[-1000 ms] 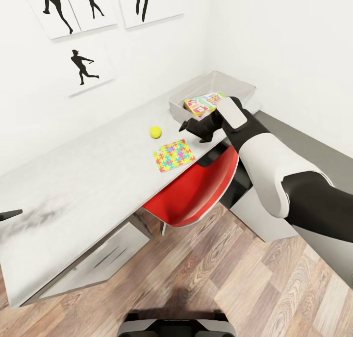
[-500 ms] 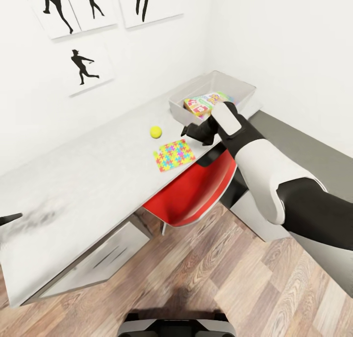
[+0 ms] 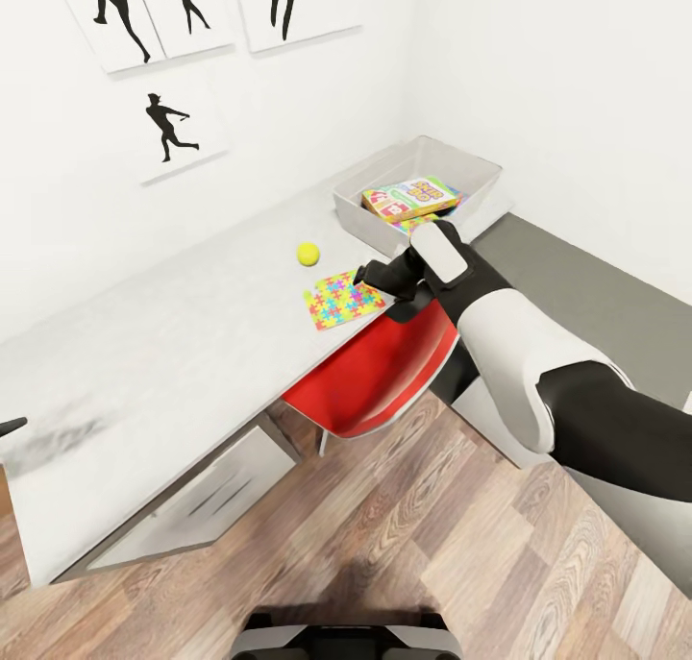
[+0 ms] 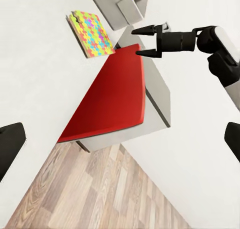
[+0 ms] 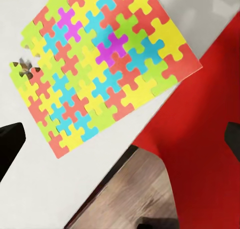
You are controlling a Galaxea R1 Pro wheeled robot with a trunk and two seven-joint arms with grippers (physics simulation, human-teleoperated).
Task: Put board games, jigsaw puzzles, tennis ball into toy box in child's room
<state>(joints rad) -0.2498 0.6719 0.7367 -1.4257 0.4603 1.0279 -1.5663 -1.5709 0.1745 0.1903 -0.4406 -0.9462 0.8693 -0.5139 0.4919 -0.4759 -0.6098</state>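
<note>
Head view: my right gripper (image 3: 370, 281) hangs spread, empty, just beside the jigsaw puzzle (image 3: 342, 300) at the table (image 3: 173, 353) edge; tennis ball (image 3: 308, 253) near, board games (image 3: 411, 197) inside the toy box (image 3: 384, 175). Left wrist view: I see the right gripper (image 4: 145, 40) spread over the red chair (image 4: 112, 99); left fingers (image 4: 10, 144) apart. Right wrist view: puzzle (image 5: 102, 64) lies flat below.

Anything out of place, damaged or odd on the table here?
The flat multicoloured jigsaw puzzle lies askew near the white table's front edge, and one corner looks incomplete, with notched gaps. The small yellow-green tennis ball sits loose beside it.
</note>
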